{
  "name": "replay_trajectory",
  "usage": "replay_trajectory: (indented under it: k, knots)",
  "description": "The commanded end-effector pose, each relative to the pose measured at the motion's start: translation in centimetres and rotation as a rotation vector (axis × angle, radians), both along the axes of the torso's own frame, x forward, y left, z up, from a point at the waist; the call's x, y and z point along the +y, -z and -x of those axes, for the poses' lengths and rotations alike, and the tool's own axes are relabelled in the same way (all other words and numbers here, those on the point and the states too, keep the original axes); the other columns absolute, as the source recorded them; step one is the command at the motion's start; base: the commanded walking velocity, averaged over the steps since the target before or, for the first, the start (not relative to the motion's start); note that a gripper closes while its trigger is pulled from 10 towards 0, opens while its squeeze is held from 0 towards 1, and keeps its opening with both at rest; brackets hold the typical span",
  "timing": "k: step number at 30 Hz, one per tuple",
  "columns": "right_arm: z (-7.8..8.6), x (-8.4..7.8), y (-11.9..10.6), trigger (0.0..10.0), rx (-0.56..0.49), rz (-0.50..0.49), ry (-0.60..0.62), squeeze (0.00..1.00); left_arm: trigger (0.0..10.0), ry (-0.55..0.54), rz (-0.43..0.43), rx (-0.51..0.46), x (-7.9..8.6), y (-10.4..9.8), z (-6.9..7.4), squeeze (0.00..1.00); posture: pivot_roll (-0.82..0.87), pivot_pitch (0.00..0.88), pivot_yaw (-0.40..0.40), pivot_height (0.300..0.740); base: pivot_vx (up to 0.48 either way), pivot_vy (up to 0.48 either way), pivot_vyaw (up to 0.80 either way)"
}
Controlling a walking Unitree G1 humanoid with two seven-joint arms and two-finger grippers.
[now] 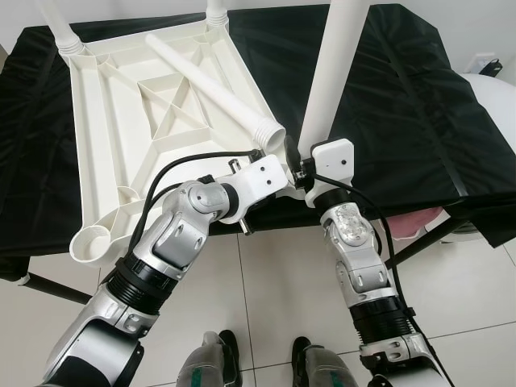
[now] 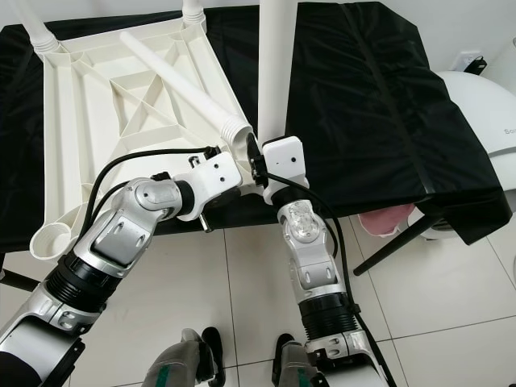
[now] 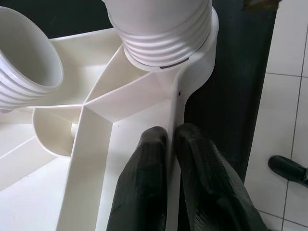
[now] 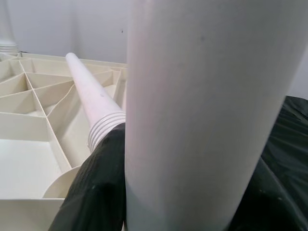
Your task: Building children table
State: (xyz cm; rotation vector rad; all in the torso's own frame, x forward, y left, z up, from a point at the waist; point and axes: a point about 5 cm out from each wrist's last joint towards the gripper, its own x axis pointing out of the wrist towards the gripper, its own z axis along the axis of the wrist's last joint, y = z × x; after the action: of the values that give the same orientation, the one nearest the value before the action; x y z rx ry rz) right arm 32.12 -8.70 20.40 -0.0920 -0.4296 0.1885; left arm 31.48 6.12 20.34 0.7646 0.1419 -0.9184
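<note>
While the right claw [image 2: 260,171] clamps an upright leg [image 2: 272,72], the left claw [image 3: 171,159] pinches the tabletop [image 1: 121,129] rim.

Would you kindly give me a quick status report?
Left gripper pinches the tabletop rim. Right gripper holds a leg upright at the corner. Loose leg lies alongside.

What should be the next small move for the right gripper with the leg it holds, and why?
Probably turn the upright leg further to screw it tight. The right gripper clasps it at the tabletop's near corner socket, its threads still show in the left wrist view, and the left gripper pinches the rim to steady it.
</note>
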Motion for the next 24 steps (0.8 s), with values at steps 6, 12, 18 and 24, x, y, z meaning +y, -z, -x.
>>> replay_trajectory:
  k: [6,12,18,24]
  knots:
    - [0.0,-0.8,2.3,10.0,0.133,-0.063,0.128,0.0,10.0,0.035,-0.015,0.041,-0.4,0.7,0.3,0.0,-0.12,0.202,0.01,0.74,0.0,0.0,0.0]
    - [-0.3,-1.1,2.8,10.0,0.182,-0.105,0.172,0.0,10.0,0.035,-0.018,0.04,-0.3,0.7,0.3,0.0,-0.11,0.206,0.014,0.74,0.0,0.0,0.0]
    - [-0.8,-1.7,3.1,10.0,0.243,-0.12,0.231,0.0,10.0,0.035,-0.018,0.038,-0.3,0.6,0.3,0.0,-0.12,0.207,0.016,0.74,0.0,0.0,0.0]
    - [-1.1,-1.9,3.5,10.0,0.289,-0.107,0.288,0.0,10.0,0.036,-0.016,0.038,-0.3,0.6,0.3,0.0,-0.12,0.207,0.016,0.74,0.0,0.0,0.0]
